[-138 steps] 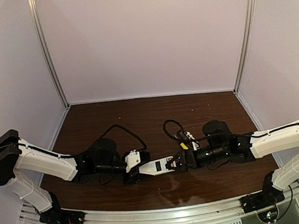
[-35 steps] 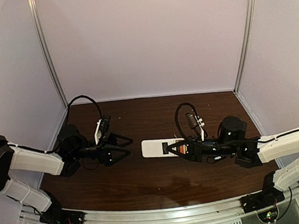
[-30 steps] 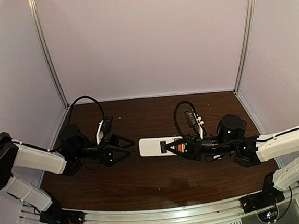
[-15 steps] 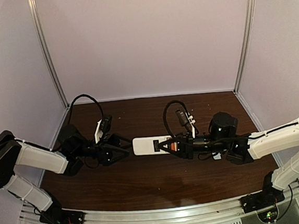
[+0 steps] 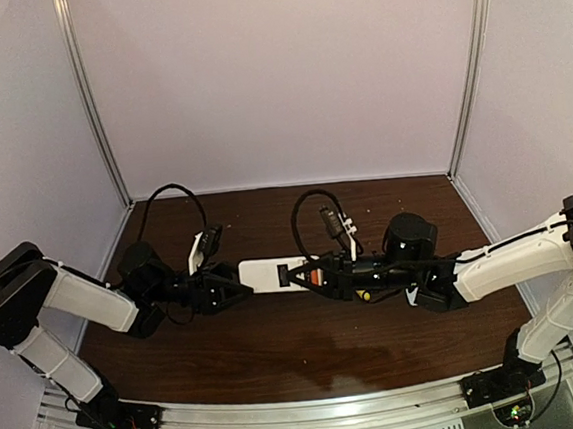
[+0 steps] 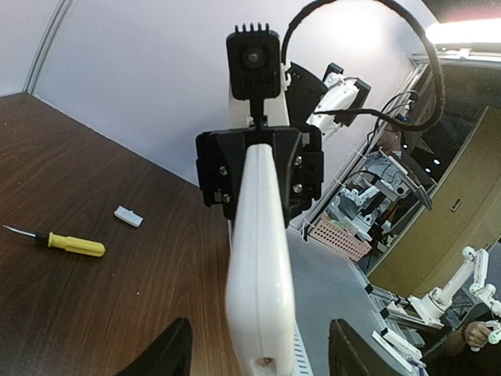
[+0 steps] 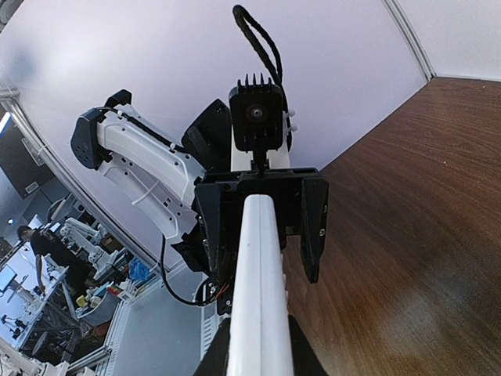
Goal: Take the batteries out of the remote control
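Note:
The remote control (image 5: 265, 275) is a white bar held level above the table, lengthwise between the two arms. My right gripper (image 5: 304, 274) is shut on its right end, fingers (image 7: 300, 359) pressed on both sides. A small orange patch, a battery (image 5: 314, 269), shows in the remote beside those fingers; the wrist views hide it. My left gripper (image 5: 235, 288) is open around the remote's left end. In the left wrist view the remote (image 6: 261, 266) runs edge-on between the fingertips (image 6: 177, 348), with a gap on each side. The remote (image 7: 258, 290) fills the middle of the right wrist view.
A yellow-handled screwdriver (image 6: 74, 245) and a small white cover piece (image 6: 128, 216) lie on the brown table (image 5: 278, 351) beyond the left gripper. White walls enclose the table on three sides. Both arms' cables loop above the wrists.
The right arm has carried the remote leftwards until its free end sits between the left gripper's fingers. The left fingers have narrowed around it.

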{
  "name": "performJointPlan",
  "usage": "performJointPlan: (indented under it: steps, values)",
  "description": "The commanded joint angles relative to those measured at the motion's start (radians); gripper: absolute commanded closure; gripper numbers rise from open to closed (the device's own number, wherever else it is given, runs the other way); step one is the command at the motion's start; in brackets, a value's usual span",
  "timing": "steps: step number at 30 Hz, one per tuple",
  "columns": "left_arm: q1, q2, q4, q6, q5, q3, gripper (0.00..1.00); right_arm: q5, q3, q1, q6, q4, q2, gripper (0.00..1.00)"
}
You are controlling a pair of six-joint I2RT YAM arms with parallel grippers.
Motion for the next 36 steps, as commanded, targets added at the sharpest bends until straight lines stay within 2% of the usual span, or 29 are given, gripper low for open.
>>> performJointPlan:
  steps: [1,16,30,36]
  values:
    - [0.006,0.037,0.161,-0.046,0.008,0.024,0.40,-0.012,0.039,0.004,0.026,0.091,0.046,1.00]
    - [0.006,0.049,0.169,-0.050,-0.038,0.024,0.49,-0.045,0.101,0.013,0.083,0.172,0.171,1.00]
    - [0.006,0.049,0.160,-0.046,-0.048,0.024,0.51,-0.046,0.122,0.022,0.095,0.173,0.211,1.00]
    - [0.006,0.049,0.154,-0.044,-0.045,0.026,0.58,-0.050,0.136,0.024,0.099,0.172,0.225,1.00]
